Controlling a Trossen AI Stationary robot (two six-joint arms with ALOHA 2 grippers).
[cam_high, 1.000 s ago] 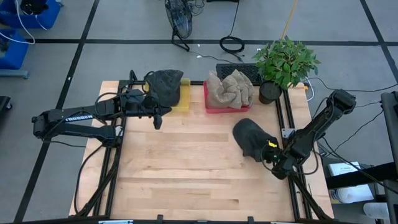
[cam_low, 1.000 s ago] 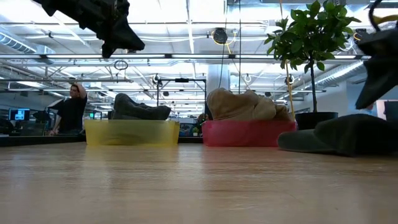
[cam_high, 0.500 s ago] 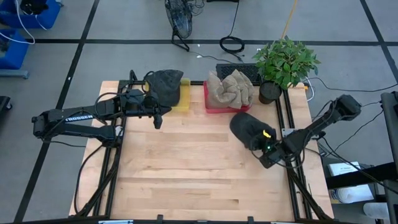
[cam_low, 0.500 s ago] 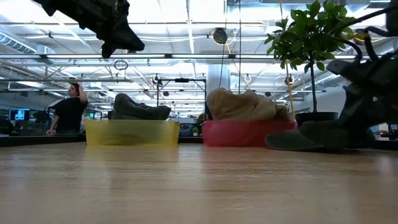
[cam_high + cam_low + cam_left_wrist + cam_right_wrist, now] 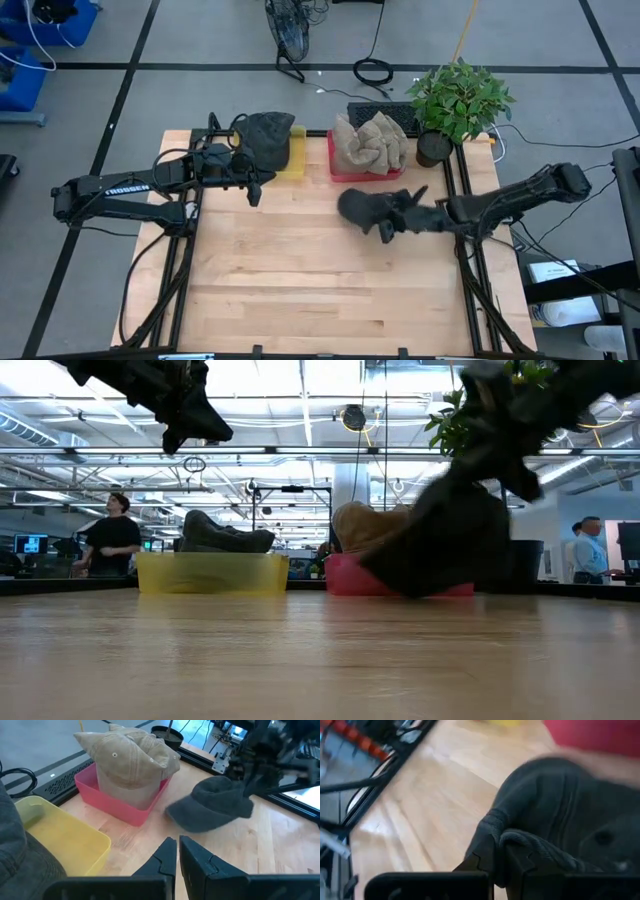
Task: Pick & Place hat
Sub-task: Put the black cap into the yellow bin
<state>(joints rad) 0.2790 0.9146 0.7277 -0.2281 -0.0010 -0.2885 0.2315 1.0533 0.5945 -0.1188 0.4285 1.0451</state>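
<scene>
A dark grey hat [image 5: 362, 207] hangs from my right gripper [image 5: 398, 216] just in front of the red bin [image 5: 345, 172], which holds tan hats [image 5: 370, 142]. The hat also shows in the low view [image 5: 440, 550], the left wrist view [image 5: 210, 807] and the right wrist view [image 5: 560, 810]. My right gripper [image 5: 499, 855] is shut on it. My left gripper [image 5: 254, 188] is shut and empty, above the table beside the yellow bin [image 5: 292, 160], which holds another dark hat [image 5: 265, 138]. My right gripper pinches the hat's rolled rim [image 5: 520, 840] between its two fingers, at the side of the hat toward the table's right. The fingers come from the table's right, slanting down. The hat hangs below them, crown drooping; whether its lower edge [image 5: 420, 592] touches the table I cannot tell.
A potted plant [image 5: 458, 100] stands at the far right corner, behind the right arm. A keyboard [image 5: 382, 115] lies behind the red bin. Bare wood [image 5: 300, 280] fills the table's near half. People stand in the room beyond the table [image 5: 110, 545].
My right gripper has gone up and toward the table's left and far edge with the dark grey hat, from near the right edge to in front of the red bin. The hat, which lay flat on the table, now hangs from the gripper.
</scene>
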